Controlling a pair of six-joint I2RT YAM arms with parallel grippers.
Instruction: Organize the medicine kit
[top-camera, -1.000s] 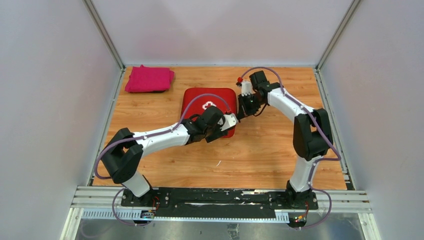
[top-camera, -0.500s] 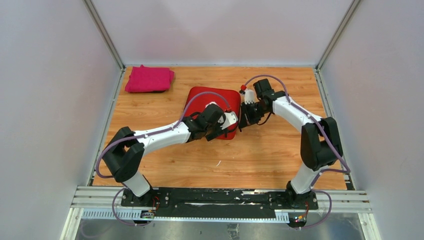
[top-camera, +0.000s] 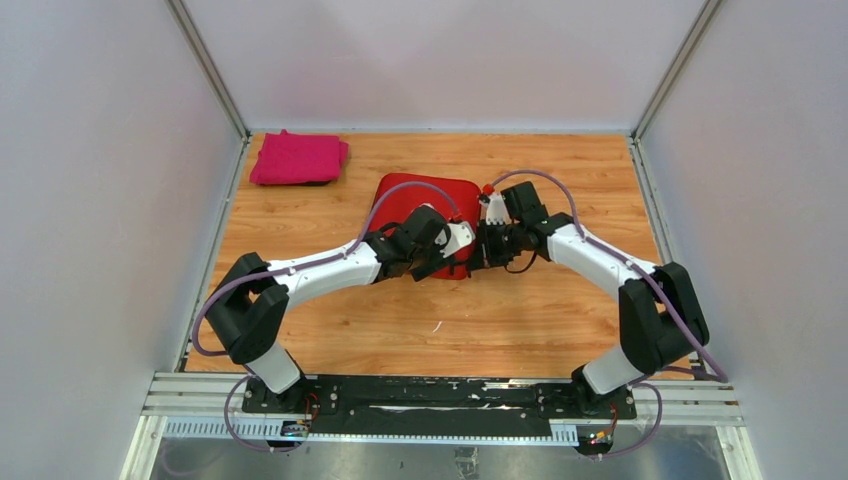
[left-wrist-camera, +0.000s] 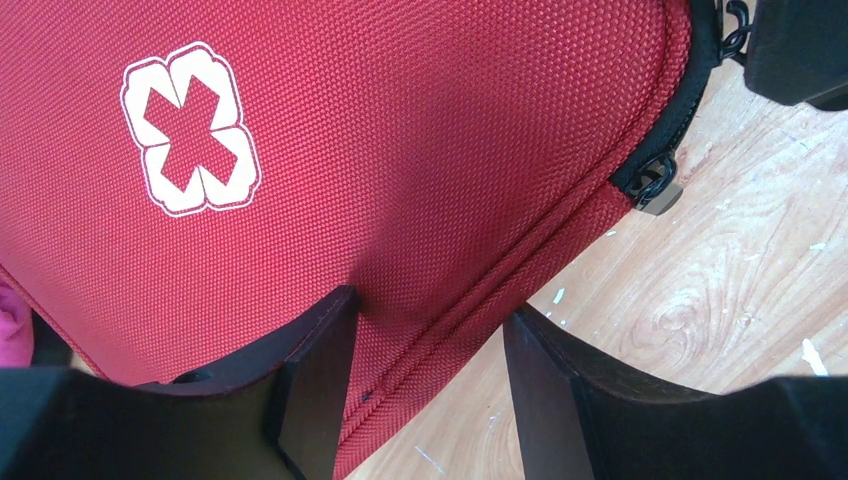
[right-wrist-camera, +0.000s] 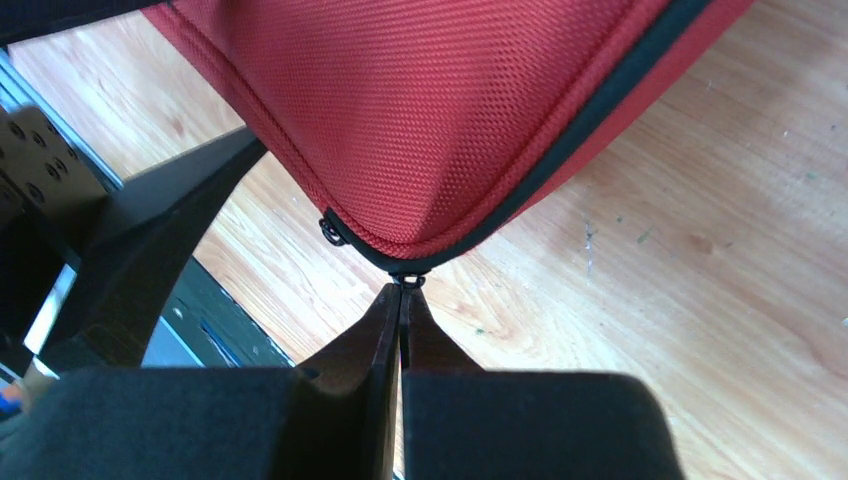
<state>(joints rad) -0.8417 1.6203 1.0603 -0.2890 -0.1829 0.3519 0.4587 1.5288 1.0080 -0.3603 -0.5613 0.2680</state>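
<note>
The red medicine kit (top-camera: 412, 196) lies closed on the wooden table, its white cross (left-wrist-camera: 190, 130) facing up. My left gripper (top-camera: 458, 250) is open at the kit's near right edge (left-wrist-camera: 430, 340). One finger (left-wrist-camera: 310, 380) rests on the red lid and the other finger (left-wrist-camera: 560, 390) is over the wood. My right gripper (top-camera: 484, 246) is shut on a zipper pull (right-wrist-camera: 405, 280) at a corner of the kit (right-wrist-camera: 440, 110). A second zipper slider (right-wrist-camera: 330, 230) sits just beside it and also shows in the left wrist view (left-wrist-camera: 655, 190).
A folded pink cloth (top-camera: 298, 158) lies at the table's far left corner. Grey walls close in the table on three sides. The two arms meet close together at the kit's right side.
My right gripper has moved nearer along the kit's right edge, from about the middle to its near right corner. The kit has turned a little. My left gripper has barely moved.
</note>
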